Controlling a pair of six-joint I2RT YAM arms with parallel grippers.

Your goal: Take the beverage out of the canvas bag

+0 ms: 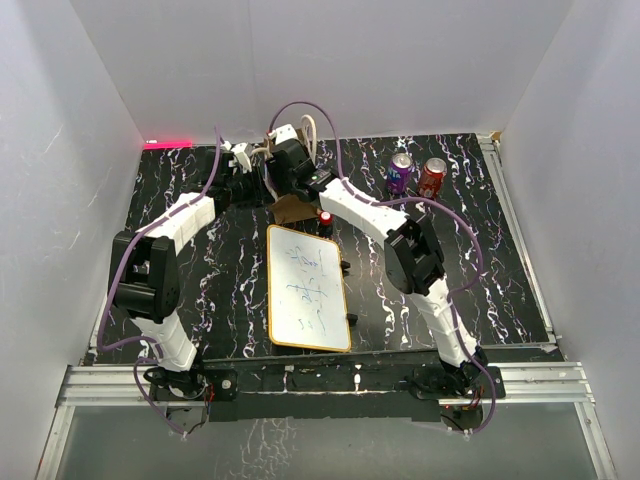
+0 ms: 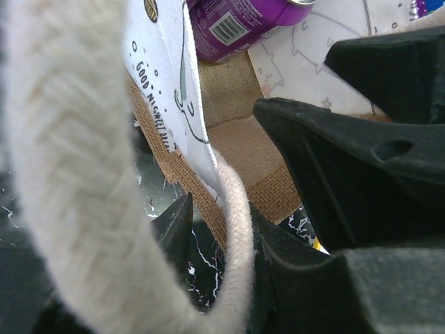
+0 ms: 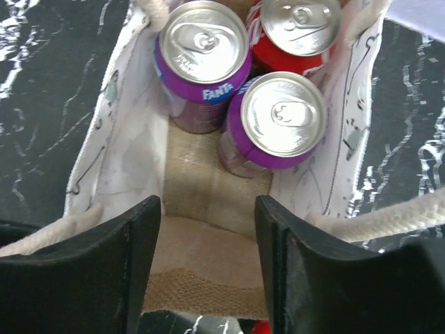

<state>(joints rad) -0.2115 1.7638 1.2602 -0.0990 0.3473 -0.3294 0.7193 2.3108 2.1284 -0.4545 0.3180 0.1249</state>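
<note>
Looking down: the right hand (image 3: 208,209) hovers spread and empty over the open canvas bag (image 3: 115,146). A Fanta can (image 3: 203,43), a purple can (image 3: 284,115) and a red can (image 3: 299,17) stand upright at frame top. The left hand (image 2: 226,202) is open around the cream handle (image 2: 236,209). Cans look rigid, slick, likely heavy; grip the purple can's sides.

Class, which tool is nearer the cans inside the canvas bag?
Right. The right tool hovers above the cans; left tool, beside the canvas bag, is open around a rope handle.

A whiteboard (image 1: 308,288) with a yellow frame lies flat on the black, white-veined desk (image 1: 500,270), bearing faint handwriting. White walls (image 1: 400,60) enclose the desk on three sides. A pink strip (image 1: 168,143) sits at the far left corner.
</note>
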